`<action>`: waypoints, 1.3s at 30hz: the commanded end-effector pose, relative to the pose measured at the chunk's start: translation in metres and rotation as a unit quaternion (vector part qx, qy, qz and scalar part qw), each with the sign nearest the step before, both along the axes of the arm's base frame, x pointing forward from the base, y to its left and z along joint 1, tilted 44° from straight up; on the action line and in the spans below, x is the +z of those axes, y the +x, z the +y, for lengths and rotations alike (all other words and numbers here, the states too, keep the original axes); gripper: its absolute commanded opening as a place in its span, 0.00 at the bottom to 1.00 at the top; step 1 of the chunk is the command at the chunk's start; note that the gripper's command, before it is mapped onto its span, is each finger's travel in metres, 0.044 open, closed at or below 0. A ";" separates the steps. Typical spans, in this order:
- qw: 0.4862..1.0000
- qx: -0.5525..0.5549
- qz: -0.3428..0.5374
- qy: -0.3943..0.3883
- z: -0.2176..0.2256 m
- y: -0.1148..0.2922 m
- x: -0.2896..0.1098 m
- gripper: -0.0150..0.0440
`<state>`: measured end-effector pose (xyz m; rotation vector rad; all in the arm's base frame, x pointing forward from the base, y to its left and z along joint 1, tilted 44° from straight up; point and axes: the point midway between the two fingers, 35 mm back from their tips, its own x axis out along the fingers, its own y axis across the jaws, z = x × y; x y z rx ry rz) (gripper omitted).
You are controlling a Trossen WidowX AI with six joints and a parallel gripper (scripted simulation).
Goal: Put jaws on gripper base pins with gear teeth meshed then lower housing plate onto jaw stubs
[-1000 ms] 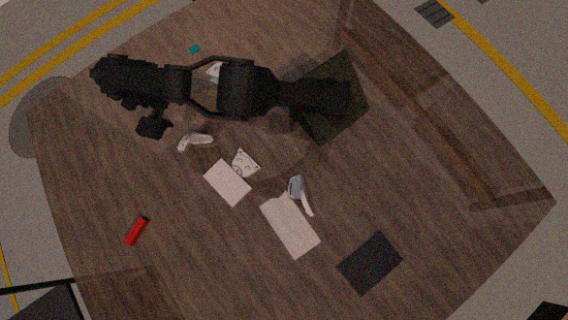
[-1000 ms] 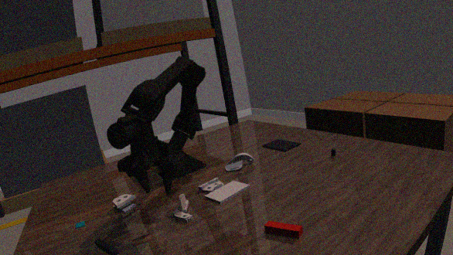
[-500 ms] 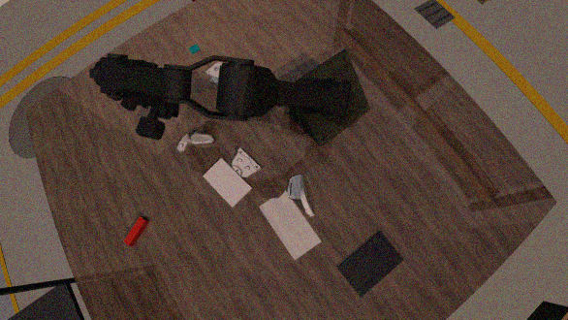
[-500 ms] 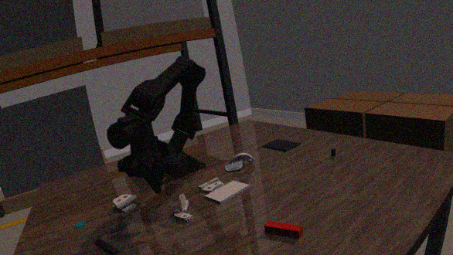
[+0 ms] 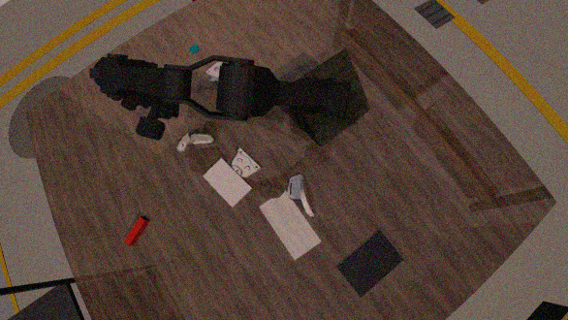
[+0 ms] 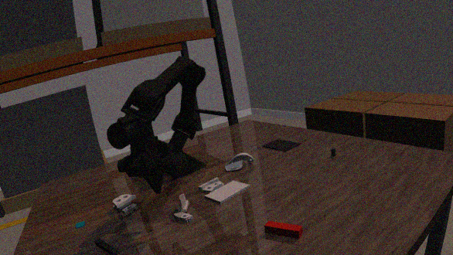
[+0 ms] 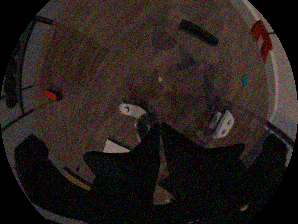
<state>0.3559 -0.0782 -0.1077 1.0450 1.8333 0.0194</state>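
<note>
My gripper (image 6: 158, 190) (image 7: 160, 125) is shut with nothing between its fingertips; the arm hides it in the top view. It is above the table, between a curved white jaw and a white holed part. That jaw (image 5: 201, 139) (image 6: 183, 215) (image 7: 132, 110) lies near the arm. The other jaw (image 5: 306, 201) (image 6: 243, 156) lies farther off, with a grey-blue end. One white holed part (image 5: 248, 163) (image 6: 211, 185) lies between the jaws. Another white part (image 5: 213, 70) (image 6: 124, 199) (image 7: 226, 125) is partly under the arm in the top view. I cannot tell which is gripper base or housing plate.
A pale rectangle (image 5: 227, 182) (image 6: 227, 192) (image 7: 116, 146) lies beside the middle white part; another pale rectangle (image 5: 291, 228) is near the far jaw. Also on the table are a red block (image 5: 136, 231) (image 6: 283, 229) (image 7: 53, 94), a teal piece (image 5: 194, 48) (image 6: 80, 224) (image 7: 245, 80) and a dark square (image 5: 370, 263) (image 6: 281, 145).
</note>
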 end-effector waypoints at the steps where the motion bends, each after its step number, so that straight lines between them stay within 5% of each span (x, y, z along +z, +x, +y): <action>1: 1.000 0.000 0.000 0.000 0.000 0.000 0.000 0.39; 15: 1.000 0.000 0.000 0.000 0.000 0.000 0.000 1.00; 39: 1.000 0.000 0.000 0.000 0.000 0.000 0.000 1.00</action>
